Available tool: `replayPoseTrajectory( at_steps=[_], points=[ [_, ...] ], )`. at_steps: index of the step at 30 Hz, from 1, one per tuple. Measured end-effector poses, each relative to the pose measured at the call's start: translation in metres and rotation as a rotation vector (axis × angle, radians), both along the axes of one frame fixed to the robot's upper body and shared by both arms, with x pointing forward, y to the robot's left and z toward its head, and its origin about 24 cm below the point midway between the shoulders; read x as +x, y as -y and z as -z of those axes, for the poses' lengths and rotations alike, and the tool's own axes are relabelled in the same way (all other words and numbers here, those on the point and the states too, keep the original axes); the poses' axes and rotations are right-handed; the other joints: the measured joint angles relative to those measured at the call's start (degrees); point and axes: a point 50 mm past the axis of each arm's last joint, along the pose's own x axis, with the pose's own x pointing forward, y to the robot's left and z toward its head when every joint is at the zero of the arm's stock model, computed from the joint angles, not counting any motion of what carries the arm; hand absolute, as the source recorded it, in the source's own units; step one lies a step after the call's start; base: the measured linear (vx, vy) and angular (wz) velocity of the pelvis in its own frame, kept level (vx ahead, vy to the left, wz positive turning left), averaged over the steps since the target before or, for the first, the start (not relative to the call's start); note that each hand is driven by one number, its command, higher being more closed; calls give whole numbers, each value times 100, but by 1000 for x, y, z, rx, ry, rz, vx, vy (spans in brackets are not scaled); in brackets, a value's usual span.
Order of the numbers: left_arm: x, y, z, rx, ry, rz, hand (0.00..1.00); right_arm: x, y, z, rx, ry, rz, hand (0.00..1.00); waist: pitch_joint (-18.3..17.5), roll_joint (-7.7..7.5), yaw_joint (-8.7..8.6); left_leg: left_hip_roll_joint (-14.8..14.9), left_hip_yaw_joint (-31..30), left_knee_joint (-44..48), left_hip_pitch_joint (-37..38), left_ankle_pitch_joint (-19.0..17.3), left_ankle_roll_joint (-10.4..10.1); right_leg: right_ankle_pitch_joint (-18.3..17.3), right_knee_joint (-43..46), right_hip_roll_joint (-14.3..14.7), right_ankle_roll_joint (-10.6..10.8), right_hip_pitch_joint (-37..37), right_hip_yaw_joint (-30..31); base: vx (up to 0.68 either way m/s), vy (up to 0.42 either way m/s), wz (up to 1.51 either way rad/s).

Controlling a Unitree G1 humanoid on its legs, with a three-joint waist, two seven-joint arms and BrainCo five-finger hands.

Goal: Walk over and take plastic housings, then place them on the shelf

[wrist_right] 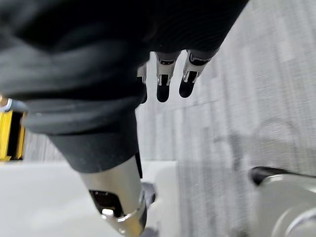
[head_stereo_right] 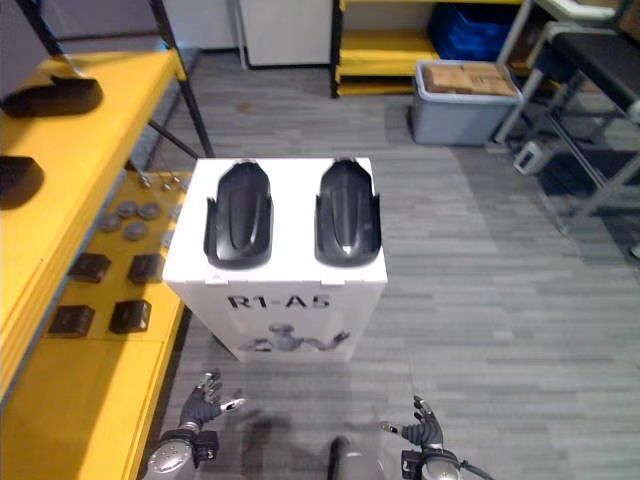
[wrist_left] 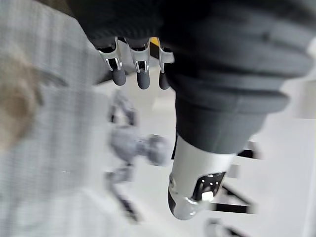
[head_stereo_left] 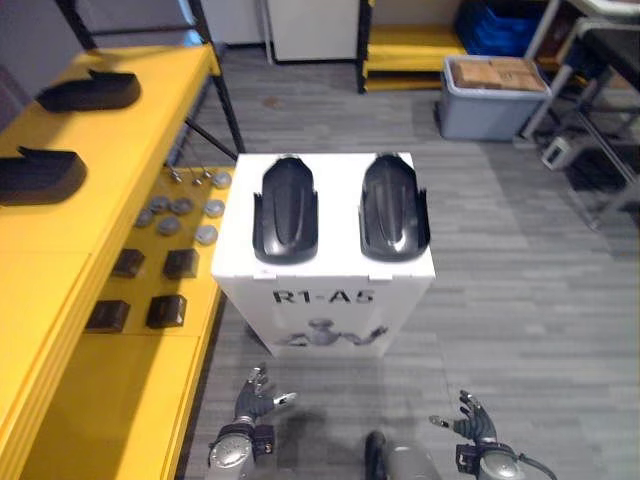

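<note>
Lying on white box (head_stereo_left: 320, 290), plastic housings (head_stereo_left: 285, 210), well beyond left hand (head_stereo_left: 255, 393), right hand (head_stereo_left: 473, 420), both spread, empty

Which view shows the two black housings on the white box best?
The left eye view: left housing and right housing lie whole, side by side, centred on the white box. The right eye view shows both whole, left of centre. The wrist views seemingly catch blurred box surfaces.

Left hand (head_stereo_left: 256, 398) and right hand (head_stereo_left: 474, 422) are wrapped in dark ribbed covers (wrist_left: 232, 59), and the silver fingers (wrist_left: 142, 64) are capped with dark tips, fwiw.
</note>
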Motion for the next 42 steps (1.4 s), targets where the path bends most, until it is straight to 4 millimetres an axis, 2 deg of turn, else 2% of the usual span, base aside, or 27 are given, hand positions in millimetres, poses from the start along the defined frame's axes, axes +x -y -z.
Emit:
replayPoseTrajectory(
  at_steps=[1, 3, 4, 5, 6, 8, 9, 13, 17, 19, 22, 23, 27, 29, 33, 37, 39, 42],
  points=[
    [1, 2, 0, -5, 3, 0, 0, 4, 1, -3, -1, 23, 6, 0, -21, 4, 73, 46, 217, -163, -196, -61, -65, 1, -266, -8, 2, 253, 13, 261, -50, -1],
    [1, 0, 0, 0, 2, -2, 0, 9, 1, -6, 8, 45, 13, 0, -39, 49, 66, 4, 357, -1227, -388, -24, -33, 10, -526, -7, 24, 501, -28, 211, 20, 0],
    [1, 0, 0, 1, 0, -3, 0, 9, 1, -6, 9, 44, 16, 0, -58, 80, 62, -87, 342, -2046, -396, 210, 90, -7, -592, 30, 101, 564, -31, 232, 105, -4],
    [-1, 2, 1, -4, -5, -4, 0, 6, 6, -6, 1, 41, 27, 0, -133, 245, 64, -105, 272, -2958, -405, 927, 135, -55, -647, 189, 190, 603, 10, 291, 158, 2],
    [-2, -3, 4, 11, -22, -1, 0, 5, 4, -3, 18, 33, 58, 0, -171, 162, 42, -197, 283, -3195, -272, 839, 103, -87, -693, 145, 243, 662, 30, 254, 147, 2],
    [-2, -9, 4, 31, -25, 2, 0, 1, 3, -2, 22, 28, 71, 0, -204, -53, 40, -436, 371, -3706, -46, 1007, 152, -141, -716, -73, 336, 635, 48, 249, 111, 5],
    [-3, -11, 4, 37, -30, 2, 0, 1, 7, -4, 17, 39, 93, 0, -219, -76, 34, -538, 424, -3952, 74, 1083, 193, -147, -719, -166, 347, 653, 71, 193, 72, 0],
    [-11, -23, 6, 72, -52, -1, 0, 16, 15, -28, -19, 170, 111, 0, -232, -78, 19, -645, 527, -4342, 345, 1167, 212, -155, -721, -238, 364, 714, 223, 120, 72, -8],
    [-24, -31, 11, 82, -84, -22, 0, 34, 37, -86, -125, 433, 144, 0, -267, -96, -38, -667, 653, -4835, 600, 1375, 155, -150, -722, -202, 372, 672, 433, 32, 25, -12],
    [-33, -32, 14, 83, -108, -28, 0, 37, 46, -109, -185, 520, 158, 0, -286, -123, -137, -665, 680, -5019, 680, 1464, 137, -150, -724, -176, 373, 659, 501, 11, 3, -11],
    [-41, -33, 17, 89, -130, -24, 0, 38, 54, -128, -239, 582, 145, 0, -368, -157, -164, -670, 759, -5216, 728, 1566, 140, -149, -724, -151, 374, 579, 547, -25, 1, -13],
    [-43, -32, 18, 92, -137, -16, 0, 41, 54, -138, -261, 621, 125, 0, -393, -163, -157, -680, 801, -5307, 767, 1622, 144, -145, -724, -147, 382, 546, 634, -45, 14, -18],
    [-49, -32, 20, 83, -147, -5, 0, 51, 51, -161, -302, 718, 44, 0, -479, -161, -148, -701, 806, -5430, 765, 1731, 164, -127, -723, -149, 422, 478, 659, -69, 15, -4],
    [-52, -32, 21, 78, -156, 1, 0, 63, 44, -173, -314, 765, -35, 0, -486, -154, -136, -708, 781, -5435, 773, 1766, 179, -118, -724, -154, 449, 461, 651, -120, 18, 4],
    [-58, -29, 25, 69, -177, 16, 0, 82, 29, -182, -336, 799, -145, 0, -519, -115, -97, -734, 668, -5458, 737, 1814, 193, -129, -724, -172, 480, 444, 597, -109, 17, 9],
    [-60, -27, 27, 65, -188, 24, 0, 101, 26, -171, -385, 731, -185, 0, -525, -110, -84, -794, 487, -5459, 621, 1871, 237, -120, -748, -218, 497, 436, 428, -45, 22, 24],
    [-60, -27, 27, 67, -188, 23, 0, 115, 23, -167, -439, 690, -190, 0, -525, -103, -12, -826, 441, -5458, 576, 1879, 248, -88, -822, -239, 513, 459, 368, -6, 26, 14],
    [-59, -26, 27, 68, -186, 24, 0, 125, 23, -167, -501, 659, -173, 0, -526, -102, 71, -860, 372, -5456, 545, 1889, 259, -84, -864, -261, 515, 489, 309, 15, 13, 13]
  ],
)
